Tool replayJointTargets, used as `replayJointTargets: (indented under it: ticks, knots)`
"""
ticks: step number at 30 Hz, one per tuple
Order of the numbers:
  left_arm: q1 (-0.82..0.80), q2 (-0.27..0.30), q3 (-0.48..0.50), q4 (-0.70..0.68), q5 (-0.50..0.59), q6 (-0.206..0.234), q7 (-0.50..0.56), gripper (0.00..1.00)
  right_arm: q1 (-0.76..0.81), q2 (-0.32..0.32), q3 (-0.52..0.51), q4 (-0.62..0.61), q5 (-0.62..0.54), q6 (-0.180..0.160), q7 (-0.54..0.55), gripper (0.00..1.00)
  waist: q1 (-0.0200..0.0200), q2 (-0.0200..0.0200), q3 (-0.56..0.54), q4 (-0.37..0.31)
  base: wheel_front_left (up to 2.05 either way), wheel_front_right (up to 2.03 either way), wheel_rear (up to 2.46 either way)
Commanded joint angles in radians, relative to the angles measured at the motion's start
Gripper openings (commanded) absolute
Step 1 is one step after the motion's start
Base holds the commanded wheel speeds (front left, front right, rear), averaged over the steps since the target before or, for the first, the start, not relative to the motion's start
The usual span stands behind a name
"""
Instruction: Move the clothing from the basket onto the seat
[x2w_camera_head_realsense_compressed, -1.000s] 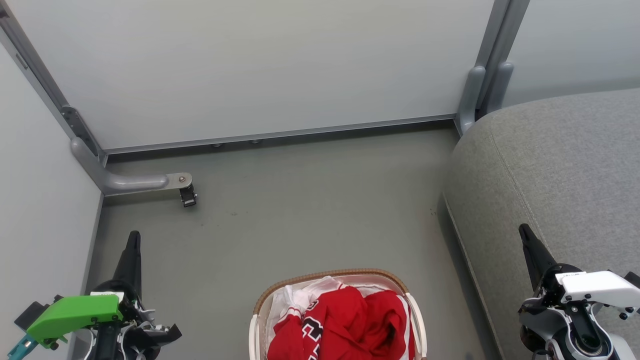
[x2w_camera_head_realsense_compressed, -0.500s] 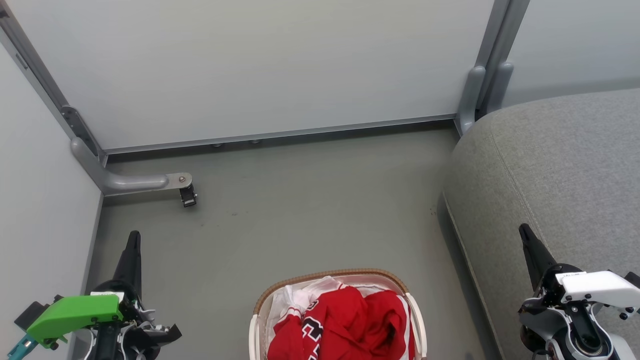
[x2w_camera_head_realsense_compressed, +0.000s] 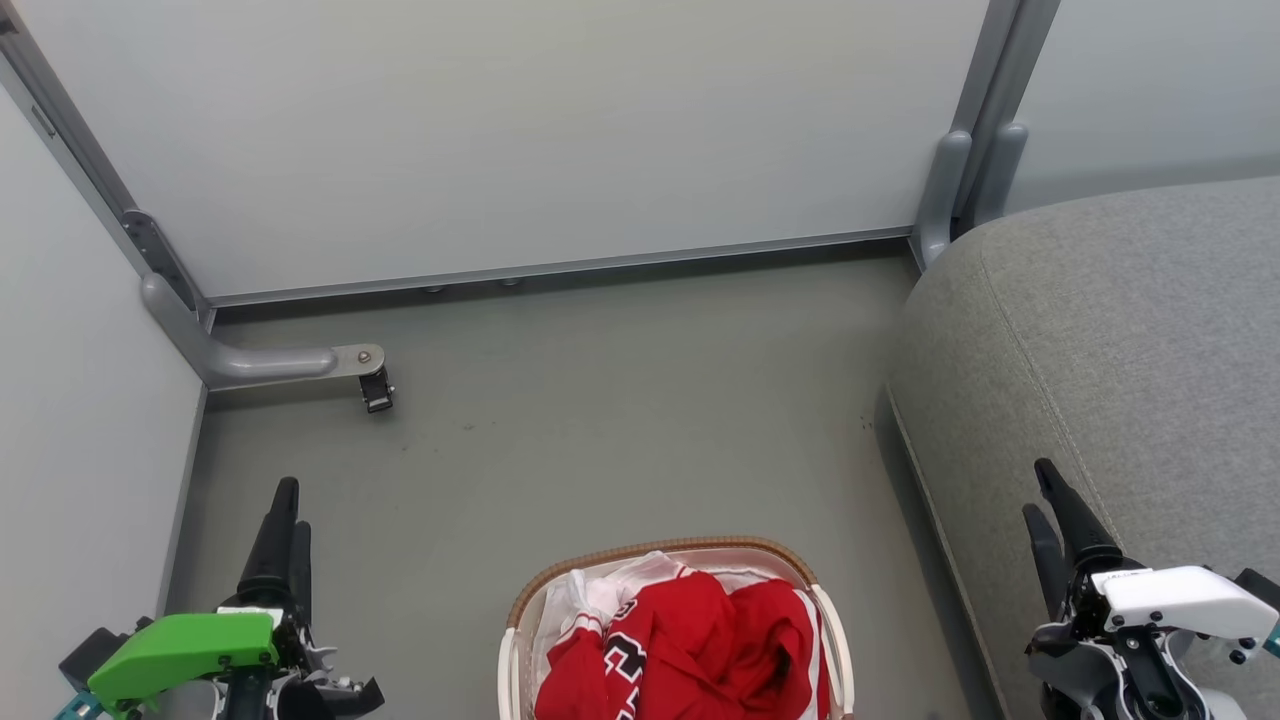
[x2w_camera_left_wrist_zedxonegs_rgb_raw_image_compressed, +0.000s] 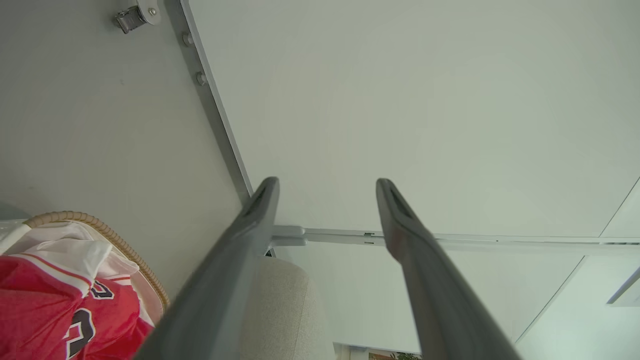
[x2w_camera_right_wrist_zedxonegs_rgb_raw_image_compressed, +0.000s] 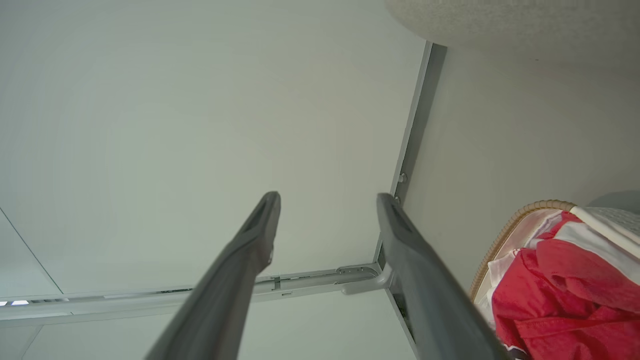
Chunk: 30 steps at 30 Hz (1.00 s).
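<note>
Left gripper (x2w_camera_head_realsense_compressed: 292, 510) and right gripper (x2w_camera_head_realsense_compressed: 1038, 490) are both spread wide and empty, with slim dark tapered fingers. Crumpled red clothing (x2w_camera_head_realsense_compressed: 700, 640) sits in the oval basket (x2w_camera_head_realsense_compressed: 660, 548) with its woven-look rim. The rounded grey fabric seat (x2w_camera_head_realsense_compressed: 1120, 330) is to the right, with a smooth pale wall panel (x2w_camera_head_realsense_compressed: 520, 130) beyond.

The only writing I can see is on the red jersey (x2w_camera_head_realsense_compressed: 700, 630) in the basket (x2w_camera_head_realsense_compressed: 660, 547): a black, white-edged number, crumpled in the folds. One digit looks like a 3; the rest is unreadable.
</note>
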Motion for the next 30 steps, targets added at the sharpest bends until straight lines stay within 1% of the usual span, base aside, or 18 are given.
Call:
replayJointTargets:
  ticks: [1, 7, 19, 30]
  knots:
    - [-0.030, 0.017, -0.004, -0.009, 0.037, -0.001, -0.011, 1.00, -0.028, -0.020, 0.011, -0.018, -0.027, 0.000, -0.014, 1.00, 0.0000, 0.0005, 0.000, 0.000, 0.00, 0.00, 0.00]
    - [-0.037, 0.020, -0.007, -0.004, 0.160, -0.001, -0.038, 1.00, -0.045, -0.036, 0.029, -0.017, -0.118, 0.000, -0.042, 1.00, 0.0000, 0.0008, 0.003, 0.001, 0.00, 0.00, 0.00]
    - [-0.044, 0.021, -0.023, 0.002, 0.434, -0.002, -0.088, 1.00, -0.067, -0.060, 0.075, -0.019, -0.345, 0.000, -0.093, 1.00, 0.0000, 0.0016, 0.008, 0.005, 0.00, 0.00, 0.00]
    - [-0.044, 0.021, -0.040, 0.006, 0.640, -0.003, -0.127, 1.00, -0.075, -0.082, 0.111, -0.013, -0.532, 0.000, -0.133, 1.00, 0.0000, 0.0022, 0.013, 0.008, 0.00, 0.00, 0.00]
